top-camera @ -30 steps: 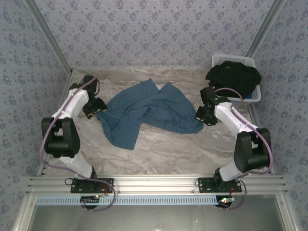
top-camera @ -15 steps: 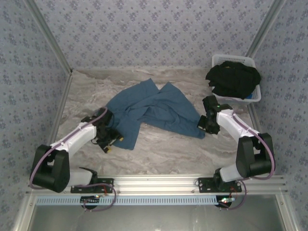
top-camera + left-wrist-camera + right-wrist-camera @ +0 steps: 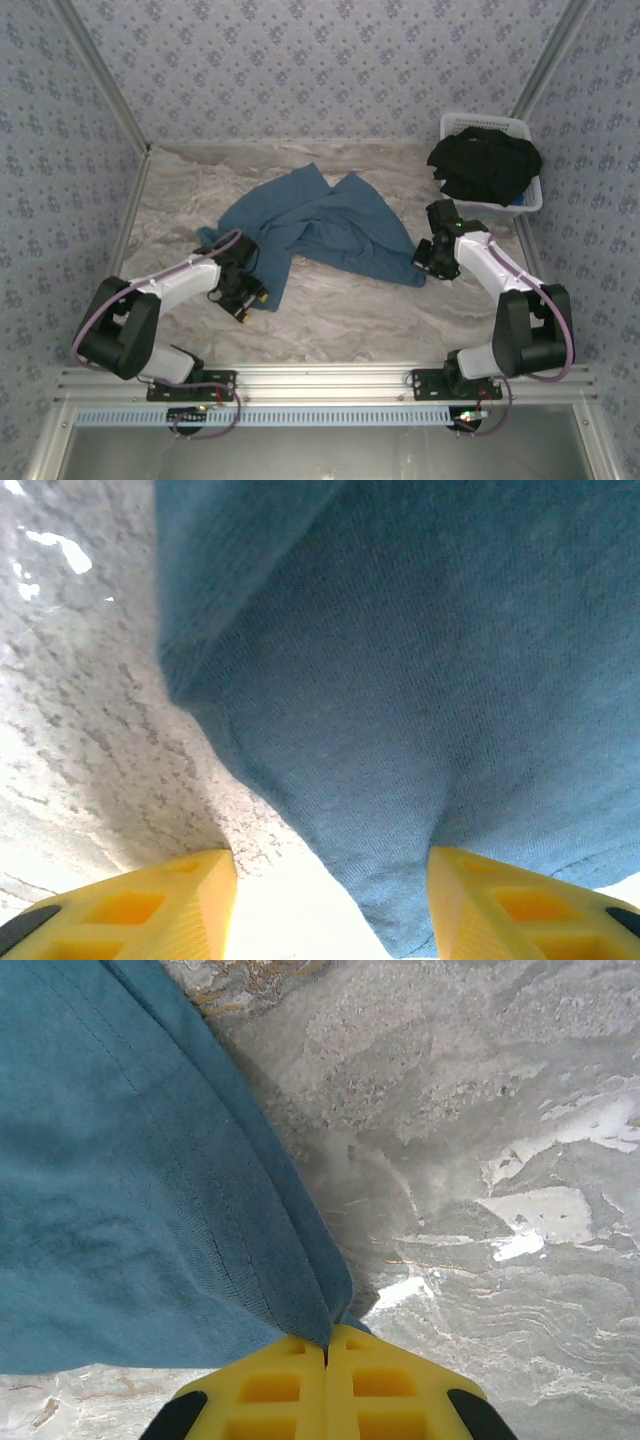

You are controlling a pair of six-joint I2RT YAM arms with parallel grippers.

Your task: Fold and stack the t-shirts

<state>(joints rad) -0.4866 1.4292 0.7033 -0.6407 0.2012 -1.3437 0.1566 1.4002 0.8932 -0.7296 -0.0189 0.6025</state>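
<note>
At the near-left hem of the teal t-shirt (image 3: pixel 310 225): left gripper (image 3: pixel 330 900), yellow fingers (image 3: pixel 150 905) parted, cloth edge lying loose between them. At that shirt's right corner: right gripper (image 3: pixel 325 1355), jaws pressed together, pinching the hem. Teal t-shirt itself: crumpled, spread over the middle of the marbled table (image 3: pixel 350 315). Far right of the teal t-shirt: black t-shirts (image 3: pixel 485 165), heaped in a white basket (image 3: pixel 484 121).

The t-shirt (image 3: pixel 320 225) lies on the counter (image 3: pixel 350 310) between both pincers. Its near edge sits between the fingers of the left pincer (image 3: pixel 250 303), its right corner at the right pincer (image 3: pixel 425 262). Behind the right pincer, heaped shirts (image 3: pixel 485 165) fill a basket (image 3: pixel 485 120).
</note>
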